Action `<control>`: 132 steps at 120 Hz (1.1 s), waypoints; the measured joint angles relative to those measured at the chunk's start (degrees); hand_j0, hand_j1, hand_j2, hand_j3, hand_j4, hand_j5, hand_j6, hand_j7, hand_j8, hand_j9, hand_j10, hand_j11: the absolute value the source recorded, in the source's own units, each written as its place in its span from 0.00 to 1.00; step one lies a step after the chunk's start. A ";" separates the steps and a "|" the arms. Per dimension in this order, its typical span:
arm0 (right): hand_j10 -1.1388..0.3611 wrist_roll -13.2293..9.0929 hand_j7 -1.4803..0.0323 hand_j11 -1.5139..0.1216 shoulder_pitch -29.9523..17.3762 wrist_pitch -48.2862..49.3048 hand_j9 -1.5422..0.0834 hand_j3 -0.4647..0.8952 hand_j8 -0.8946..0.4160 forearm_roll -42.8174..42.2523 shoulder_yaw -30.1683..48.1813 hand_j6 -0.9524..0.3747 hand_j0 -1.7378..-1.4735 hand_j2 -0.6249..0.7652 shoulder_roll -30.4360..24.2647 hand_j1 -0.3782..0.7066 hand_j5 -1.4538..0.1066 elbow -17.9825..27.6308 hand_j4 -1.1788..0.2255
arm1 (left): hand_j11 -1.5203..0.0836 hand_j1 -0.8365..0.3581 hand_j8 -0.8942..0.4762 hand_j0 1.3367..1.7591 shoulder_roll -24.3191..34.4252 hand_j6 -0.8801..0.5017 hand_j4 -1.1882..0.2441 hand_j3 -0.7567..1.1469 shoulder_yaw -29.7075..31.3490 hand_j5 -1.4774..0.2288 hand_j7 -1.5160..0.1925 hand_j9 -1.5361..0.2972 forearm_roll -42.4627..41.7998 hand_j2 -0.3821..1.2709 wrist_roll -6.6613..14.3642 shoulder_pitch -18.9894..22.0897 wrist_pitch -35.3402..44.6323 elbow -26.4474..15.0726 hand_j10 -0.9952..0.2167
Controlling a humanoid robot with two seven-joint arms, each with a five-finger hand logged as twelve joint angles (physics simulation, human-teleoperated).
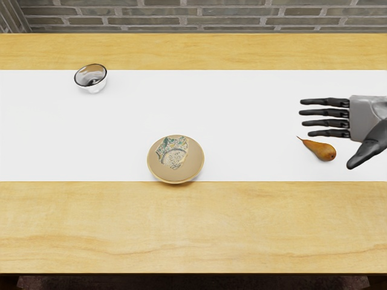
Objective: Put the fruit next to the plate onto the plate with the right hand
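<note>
Right hand (357, 128), grey metallic palm, five slender black segmented fingers

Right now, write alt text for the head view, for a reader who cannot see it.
The right hand, fingers spread and holding nothing, comes in from the right edge beside a brown pear on the white runner. A patterned plate sits apart to the pear's left; a silver bowl stands far left.

No legible text, only an indistinct pattern on the plate (192, 161)
</note>
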 joint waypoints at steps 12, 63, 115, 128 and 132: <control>0.73 -0.39 0.94 0.89 1.22 0.00 0.91 0.34 0.65 -1.24 0.09 0.68 0.30 0.44 0.56 0.08 0.89 0.13 0.81 | 0.95 0.99 0.65 0.76 0.00 0.64 0.83 0.40 0.00 0.87 0.89 0.84 0.00 0.23 0.00 0.00 0.00 0.00 0.82; 0.73 -5.34 0.94 0.89 4.86 -22.11 0.92 0.34 0.65 -20.66 0.22 0.68 0.30 0.44 1.77 0.07 0.90 8.03 0.81 | 0.95 0.99 0.65 0.76 0.00 0.64 0.83 0.40 0.00 0.87 0.89 0.84 0.00 0.23 0.00 0.00 0.00 0.00 0.82; 0.70 -15.87 0.91 0.86 1.00 -49.96 0.88 0.34 0.61 -43.73 -0.79 0.65 0.30 0.44 16.06 0.12 0.86 9.93 0.78 | 0.95 0.99 0.65 0.76 0.00 0.64 0.83 0.40 0.01 0.87 0.89 0.84 0.00 0.23 0.00 0.00 0.00 0.00 0.82; 0.68 -16.23 0.87 0.83 -1.43 -54.31 0.85 0.34 0.59 -46.55 -0.84 0.62 0.30 0.43 16.68 0.16 0.83 9.79 0.75 | 0.95 0.99 0.65 0.76 0.00 0.64 0.83 0.40 0.01 0.87 0.89 0.84 0.00 0.23 0.00 0.00 0.00 0.00 0.82; 0.67 -16.29 0.87 0.82 -2.24 -55.74 0.84 0.34 0.58 -47.44 -0.85 0.62 0.30 0.43 16.88 0.17 0.82 9.64 0.74 | 0.95 0.99 0.65 0.76 0.00 0.64 0.83 0.40 0.01 0.87 0.89 0.84 0.00 0.23 0.00 0.00 0.00 0.00 0.82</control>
